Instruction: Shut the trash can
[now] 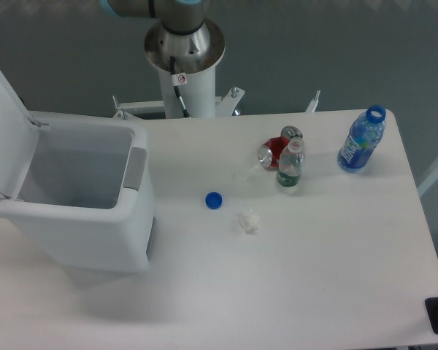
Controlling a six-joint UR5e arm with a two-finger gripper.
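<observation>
white trash can (pixel 95 219), lid up

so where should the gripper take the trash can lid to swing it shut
Probably the lid's free top edge, reached from above and from the left, behind it. The lid stands open, nearly upright, hinged along the left rim of the trash can, so its far edge gives the longest lever. A push toward the grey latch tab may do better than a pinch. The gripper is out of view.
</observation>
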